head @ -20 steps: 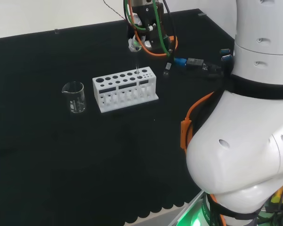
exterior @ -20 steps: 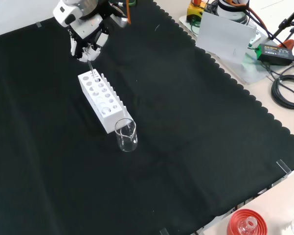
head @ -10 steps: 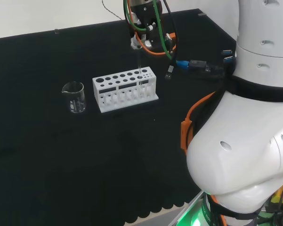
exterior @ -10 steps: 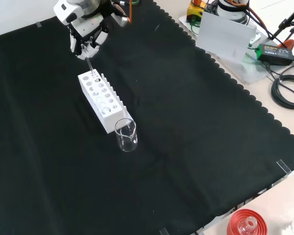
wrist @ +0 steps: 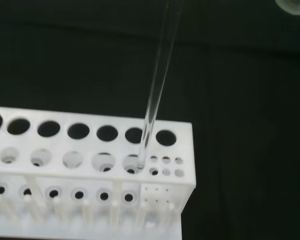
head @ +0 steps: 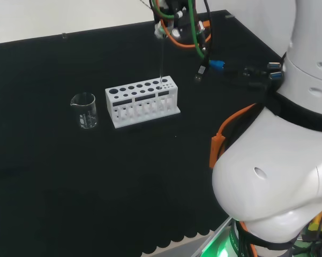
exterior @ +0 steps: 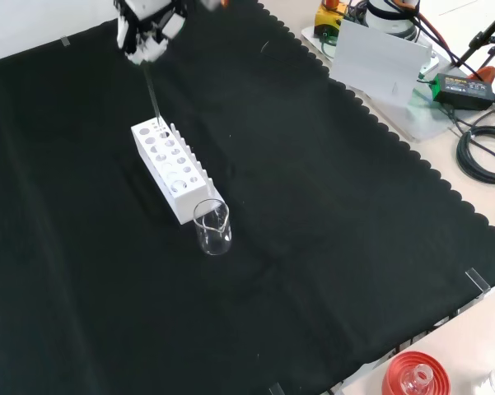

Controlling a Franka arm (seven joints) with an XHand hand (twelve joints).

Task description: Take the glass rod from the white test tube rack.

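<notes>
The hand [exterior: 148,37], pinching the glass rod [exterior: 152,92], has risen above the white rack [exterior: 174,169], so the rod's lower tip now barely sits in an end hole, nearly free.

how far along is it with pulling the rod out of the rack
Done: the hand is shut on the top of the glass rod and holds it upright above the white test tube rack. In hand: the lift; in the wrist view the rod's lower tip sits at a hole near the rack's end, roughly level with the top plate. Left: raising the tip clear of the rack and carrying the rod away.
</notes>
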